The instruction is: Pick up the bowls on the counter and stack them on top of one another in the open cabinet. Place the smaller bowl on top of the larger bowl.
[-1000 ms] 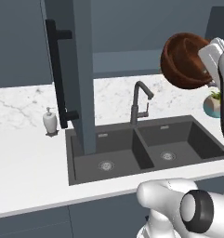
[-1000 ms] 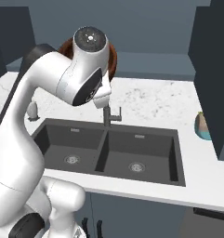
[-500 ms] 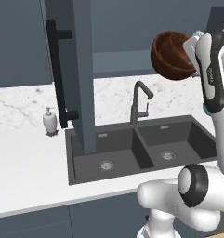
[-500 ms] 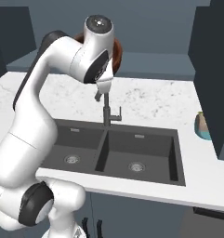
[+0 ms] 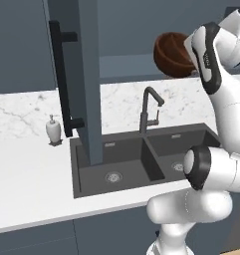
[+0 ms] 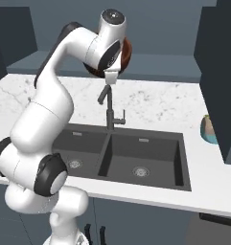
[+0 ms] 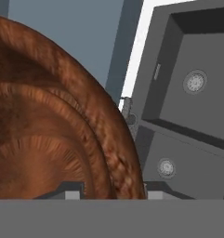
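Note:
A wide, deep reddish-brown wooden bowl (image 5: 172, 54), by its look the larger bowl, hangs tilted in the air above the faucet, level with the open cabinet's inner shelf (image 5: 124, 67). My gripper (image 7: 112, 189) is shut on its rim; the bowl (image 7: 48, 130) takes up the left of the hand view. In the right base view the bowl (image 6: 127, 51) peeks out behind my wrist. The cabinet's open door (image 5: 89, 74) with its long black bar handle (image 5: 61, 79) stands to the left of the bowl. The white marble counter (image 5: 27, 169) lies below. The smaller bowl is inside the larger one.
A dark double sink (image 5: 141, 159) with a black faucet (image 5: 150, 107) sits under the bowl. A white soap dispenser (image 5: 53, 130) stands by the backsplash. On the counter at the right is a teal and tan object (image 6: 209, 130), next to a dark tall cabinet (image 6: 217, 72).
The arm has swung the held bowl leftward and slightly up, from the right edge of the left base view to the cabinet opening above the faucet.

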Motion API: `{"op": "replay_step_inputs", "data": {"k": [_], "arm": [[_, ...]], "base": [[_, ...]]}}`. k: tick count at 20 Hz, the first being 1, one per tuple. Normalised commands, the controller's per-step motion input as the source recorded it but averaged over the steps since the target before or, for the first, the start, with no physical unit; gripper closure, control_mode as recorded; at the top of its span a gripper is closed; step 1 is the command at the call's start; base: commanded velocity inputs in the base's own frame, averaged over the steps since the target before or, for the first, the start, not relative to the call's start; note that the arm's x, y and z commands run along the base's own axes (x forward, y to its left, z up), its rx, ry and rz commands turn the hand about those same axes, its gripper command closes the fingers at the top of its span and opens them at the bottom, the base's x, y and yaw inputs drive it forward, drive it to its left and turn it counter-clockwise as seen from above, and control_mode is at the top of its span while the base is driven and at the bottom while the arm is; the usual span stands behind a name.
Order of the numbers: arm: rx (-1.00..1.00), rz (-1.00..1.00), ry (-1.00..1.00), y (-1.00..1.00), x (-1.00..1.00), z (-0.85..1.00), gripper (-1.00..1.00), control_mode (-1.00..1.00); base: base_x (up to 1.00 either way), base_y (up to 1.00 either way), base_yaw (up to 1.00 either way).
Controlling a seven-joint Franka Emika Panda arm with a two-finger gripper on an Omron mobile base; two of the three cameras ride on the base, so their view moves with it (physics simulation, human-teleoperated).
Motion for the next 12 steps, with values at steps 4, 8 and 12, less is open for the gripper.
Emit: {"op": "replay_step_inputs", "data": {"k": [4, 8, 12], "arm": [[0.03, -0.08, 0.01, 0.00, 0.91, 0.01, 1.00, -1.00], [0.00, -0.08, 0.00, 0.00, 0.84, 0.01, 1.00, -1.00], [0.00, -0.08, 0.00, 0.00, 0.77, 0.00, -1.00, -1.00]], "base": [[0.00, 0.00, 0.00], [0.00, 0.00, 0.00], [0.00, 0.00, 0.00]]}}
